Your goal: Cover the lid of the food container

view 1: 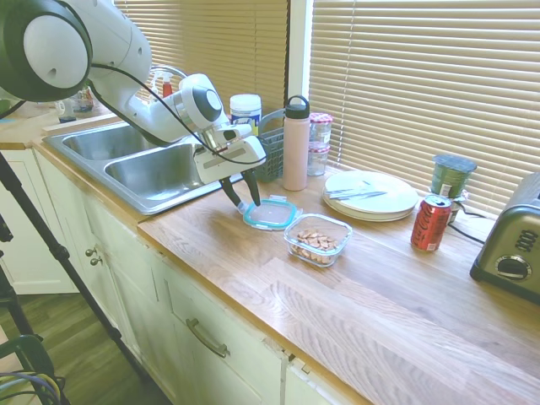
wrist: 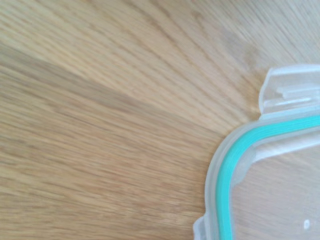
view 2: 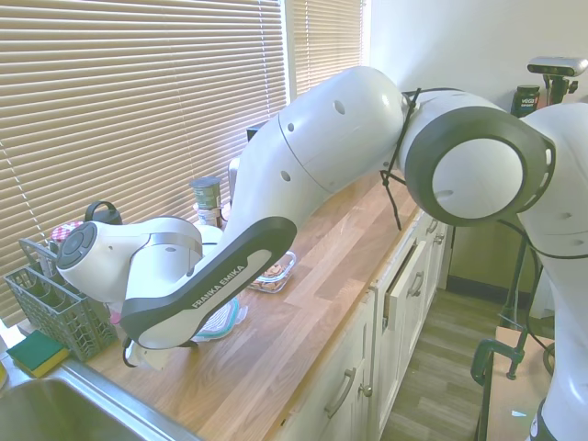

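The lid (view 1: 271, 213) lies on the wooden counter (view 1: 354, 295), its near-sink edge at the dark fingers (view 1: 251, 187) of the gripper (view 1: 242, 199), which are partly open. It lies just beside the container (view 1: 318, 240), on the sink side, not over it; the container stands open on the counter with brown nuts inside. In the second exterior view the lid (view 2: 220, 319) shows only partly behind the arm, and the container (view 2: 273, 270) lies just past it, also partly hidden. The wrist view shows one rounded corner of the lid (wrist: 235, 165) with its teal rim and a clear snap tab, the counter's wood grain (wrist: 100, 115) filling the rest. Behind the lid stand a pink bottle (view 1: 296, 143) with a black cap, a grey basket (view 1: 272, 145) and two stacked jars (view 1: 320, 142) with red-patterned lids. Further along the counter are white plates (view 1: 371, 195) with cutlery on top, a red can (view 1: 430, 223), a green tub (view 1: 452, 175) and a toaster (view 1: 513, 245) at the edge. The steel sink (view 1: 143, 164) lies beside the arm.
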Robot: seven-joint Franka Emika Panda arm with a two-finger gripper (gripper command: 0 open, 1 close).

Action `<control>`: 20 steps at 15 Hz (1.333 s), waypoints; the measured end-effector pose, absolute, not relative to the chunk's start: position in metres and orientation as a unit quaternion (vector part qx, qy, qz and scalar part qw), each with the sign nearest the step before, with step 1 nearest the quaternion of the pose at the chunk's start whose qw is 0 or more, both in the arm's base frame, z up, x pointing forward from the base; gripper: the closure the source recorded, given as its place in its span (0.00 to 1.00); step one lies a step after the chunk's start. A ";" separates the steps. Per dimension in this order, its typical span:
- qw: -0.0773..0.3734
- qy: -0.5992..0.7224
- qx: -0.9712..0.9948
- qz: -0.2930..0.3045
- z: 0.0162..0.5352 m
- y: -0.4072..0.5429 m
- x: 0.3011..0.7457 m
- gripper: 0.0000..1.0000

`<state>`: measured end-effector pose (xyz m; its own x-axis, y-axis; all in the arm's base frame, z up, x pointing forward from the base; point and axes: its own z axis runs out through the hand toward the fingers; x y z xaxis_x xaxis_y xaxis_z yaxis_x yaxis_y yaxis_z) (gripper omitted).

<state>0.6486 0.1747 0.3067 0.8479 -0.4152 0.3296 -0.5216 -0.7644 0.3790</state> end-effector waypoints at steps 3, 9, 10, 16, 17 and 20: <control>0.235 -0.251 0.932 0.114 0.303 0.173 0.643 1.00; 0.239 -0.251 0.931 0.114 0.302 0.169 0.634 1.00; 0.239 -0.251 0.931 0.114 0.303 0.169 0.633 1.00; 0.195 -0.266 0.936 0.122 0.357 0.178 0.611 1.00; 0.186 -0.269 0.937 0.125 0.370 0.177 0.607 1.00; 0.160 -0.281 0.938 0.126 0.401 0.169 0.598 1.00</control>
<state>0.5975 0.1691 0.4013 0.8102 -0.4872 0.3259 -0.5677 -0.7906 0.2295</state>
